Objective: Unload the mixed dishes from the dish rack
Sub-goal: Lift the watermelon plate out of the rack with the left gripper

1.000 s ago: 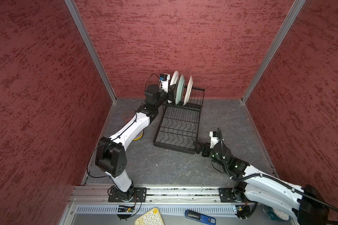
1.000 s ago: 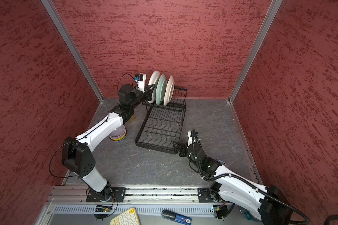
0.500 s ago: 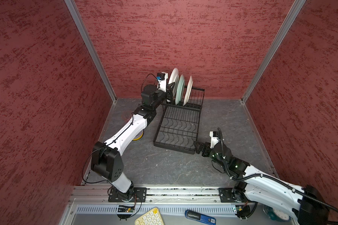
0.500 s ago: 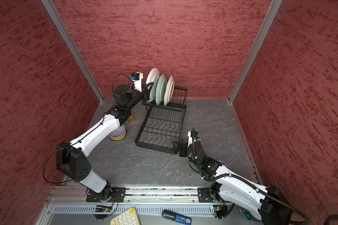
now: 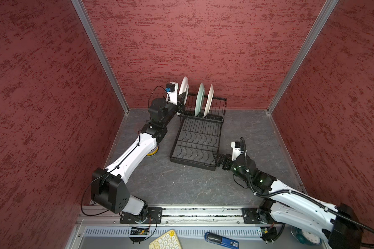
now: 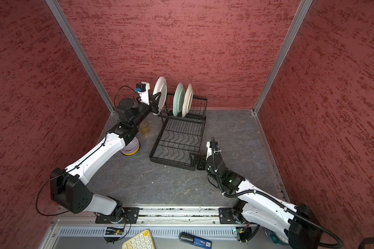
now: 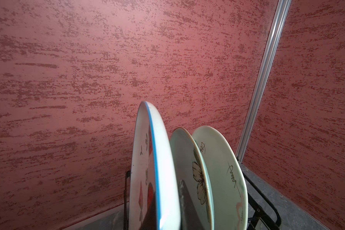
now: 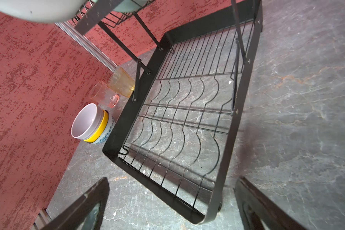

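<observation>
Dish rack (image 5: 192,165) sits at tabletop (image 5: 160,183) centre; right jaws stand open astride its 5 o'clock corner, not gripping, so a snagged wire could drag it. Watermelon plate (image 6: 161,86), pinched by its rim in closed left jaws, hangs at the raised basket's (image 5: 216,107) 10 o'clock edge: thin grip, may swing, slip or clip wire. Pale green plate (image 6: 178,97) near it could get knocked. Stacked bowls (image 6: 131,147) and amber tumbler (image 6: 144,127) at 9 o'clock sit under that arm.
</observation>
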Available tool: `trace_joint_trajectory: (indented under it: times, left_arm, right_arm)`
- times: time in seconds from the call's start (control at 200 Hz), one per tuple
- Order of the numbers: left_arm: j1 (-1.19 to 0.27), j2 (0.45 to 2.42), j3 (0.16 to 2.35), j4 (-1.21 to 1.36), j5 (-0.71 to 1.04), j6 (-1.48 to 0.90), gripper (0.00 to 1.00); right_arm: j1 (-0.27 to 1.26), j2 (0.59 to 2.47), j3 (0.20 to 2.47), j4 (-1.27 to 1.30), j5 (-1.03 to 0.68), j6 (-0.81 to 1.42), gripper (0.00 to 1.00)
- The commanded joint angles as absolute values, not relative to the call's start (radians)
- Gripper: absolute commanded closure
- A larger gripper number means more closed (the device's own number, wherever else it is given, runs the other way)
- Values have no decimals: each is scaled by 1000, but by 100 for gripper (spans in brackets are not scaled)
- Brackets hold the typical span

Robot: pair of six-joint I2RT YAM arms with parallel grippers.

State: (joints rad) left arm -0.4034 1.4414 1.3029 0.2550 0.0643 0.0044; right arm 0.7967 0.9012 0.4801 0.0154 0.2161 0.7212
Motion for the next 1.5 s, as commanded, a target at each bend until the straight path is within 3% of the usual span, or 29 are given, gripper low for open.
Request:
trace_joint_trajectory:
  times: [0.0,0.601,1.057,1.493]
  left_arm:
    - [-407,1332,1277,397,22,-5,100]
    - [-736,876,1036,58,-236,94,100]
    - [-890,782,909,-165,-391,61,100]
    - [-1021,848,818,-132,-457,115,100]
  right_arm:
    - [796,896,515,-2,207,710,1]
    - [795,869,558,-70,151,799,1]
    - [754,863,562,28,-13,875,1]
    - [655,951,695,14,-164,993,1]
